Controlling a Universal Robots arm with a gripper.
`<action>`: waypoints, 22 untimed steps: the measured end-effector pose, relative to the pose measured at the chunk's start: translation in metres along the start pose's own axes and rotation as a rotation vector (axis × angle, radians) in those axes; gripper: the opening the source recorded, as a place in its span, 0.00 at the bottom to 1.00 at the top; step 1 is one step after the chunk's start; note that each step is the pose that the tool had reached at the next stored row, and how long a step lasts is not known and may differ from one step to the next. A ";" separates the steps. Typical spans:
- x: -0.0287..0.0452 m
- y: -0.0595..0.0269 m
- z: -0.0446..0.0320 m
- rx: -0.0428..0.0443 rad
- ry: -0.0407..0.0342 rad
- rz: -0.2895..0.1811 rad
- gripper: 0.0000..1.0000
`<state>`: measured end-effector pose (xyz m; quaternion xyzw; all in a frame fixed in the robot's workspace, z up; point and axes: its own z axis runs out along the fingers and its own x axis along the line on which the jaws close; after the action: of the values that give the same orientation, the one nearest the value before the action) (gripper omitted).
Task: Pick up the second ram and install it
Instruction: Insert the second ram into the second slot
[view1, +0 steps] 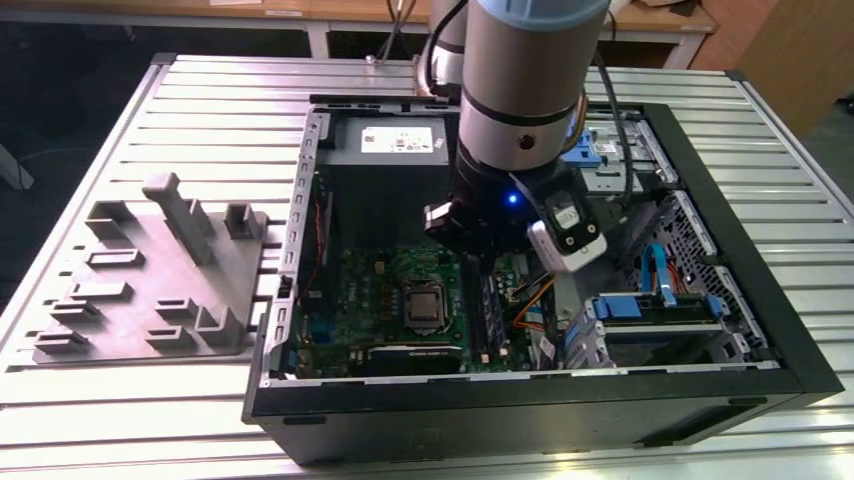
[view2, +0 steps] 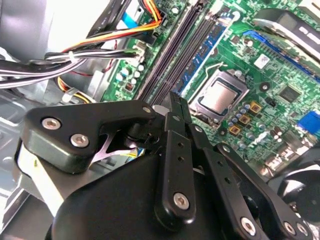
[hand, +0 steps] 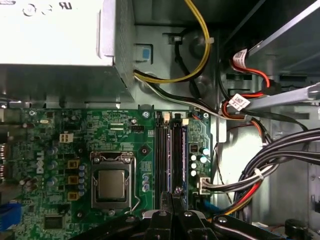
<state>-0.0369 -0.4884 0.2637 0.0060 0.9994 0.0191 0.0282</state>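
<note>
second ram (hand: 181, 155) at motherboard (hand: 135, 145), held or seated unclear, long axis 12-to-6 in exterior view, claw (view2: 176, 102) pressed together above it, grey tray (view1: 147, 290) at 9 o'clock of case (view1: 534, 386)

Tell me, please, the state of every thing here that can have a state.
Pincer: shut, above the memory slots.
Computer case: open, side panel off.
Processor: seated in its socket, no cooler on it.
Second ram: held or seated, I cannot tell.
</note>
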 end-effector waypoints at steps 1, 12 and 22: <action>0.0001 -0.0001 0.0018 -0.0002 0.0000 0.000 0.08; 0.0009 -0.0007 0.0167 -0.0041 0.0004 -0.009 0.08; 0.0012 -0.0009 0.0227 -0.0072 0.0009 -0.020 0.08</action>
<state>-0.0368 -0.4884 0.2409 -0.0044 0.9993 0.0224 0.0280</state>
